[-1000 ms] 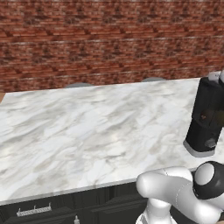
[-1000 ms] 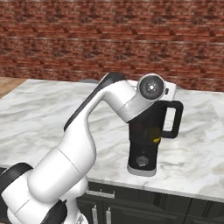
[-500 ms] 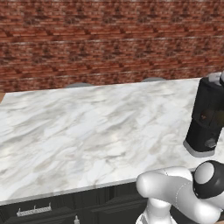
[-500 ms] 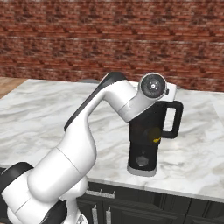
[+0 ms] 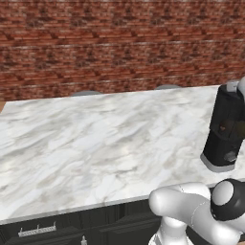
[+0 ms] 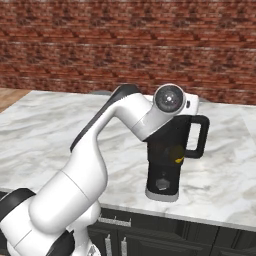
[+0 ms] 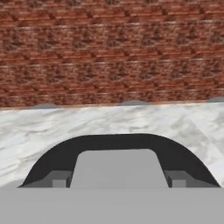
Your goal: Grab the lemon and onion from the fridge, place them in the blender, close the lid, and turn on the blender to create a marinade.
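The blender (image 6: 167, 165) stands near the front edge of the marble counter (image 6: 55, 135), a black jar with a side handle on a light grey base. It also appears at the right edge of the left base view as the blender (image 5: 225, 136). Through the jar wall the lemon (image 6: 176, 155) shows as a yellow spot. A small reddish-brown spot in the jar looks like the onion (image 5: 222, 128). My hand hovers right at the jar's top. In the hand view my gripper (image 7: 118, 178) is open over the lid (image 7: 118, 166), whose black rim and grey centre sit between the fingertips (image 7: 61, 179).
A brick wall (image 5: 119, 48) runs behind the counter. Dark cabinets with handles (image 5: 36, 232) sit under the counter's front edge. The marble top stretches wide to the left of the blender. The blender's knob (image 6: 161, 184) faces the front.
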